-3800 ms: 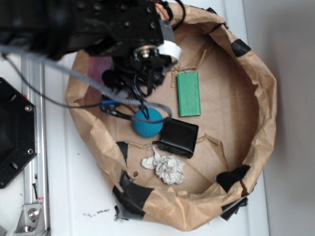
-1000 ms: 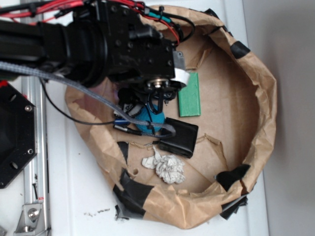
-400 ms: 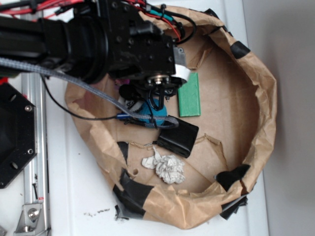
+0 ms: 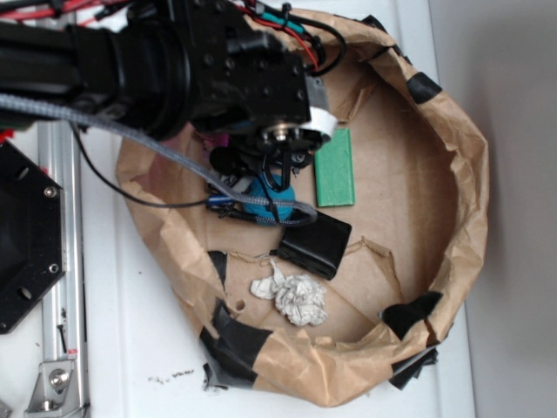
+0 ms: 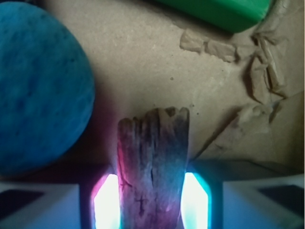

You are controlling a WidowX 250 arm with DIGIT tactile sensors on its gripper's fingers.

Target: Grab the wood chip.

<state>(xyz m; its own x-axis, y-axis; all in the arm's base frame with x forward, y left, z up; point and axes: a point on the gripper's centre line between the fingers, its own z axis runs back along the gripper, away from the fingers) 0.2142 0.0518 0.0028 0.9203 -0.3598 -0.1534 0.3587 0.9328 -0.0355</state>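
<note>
On the white tabletop [image 4: 139, 348] a brown paper basin [image 4: 461, 226] holds a green block [image 4: 336, 170], black pouch [image 4: 315, 246], blue ball [image 5: 38, 90] and crumpled wad [image 4: 294, 298], while the fingers [image 5: 195, 198] clamp the wood chip [image 5: 152, 162], its jagged end pointing away from them.

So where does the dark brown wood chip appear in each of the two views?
Exterior: not visible; the black arm above the brown paper nest hides it.
Wrist: the rough dark brown wood chip is at bottom centre, between the claw fingers.
Shared landmark: the blue ball; the smooth green rectangular block also shows in both.
</note>
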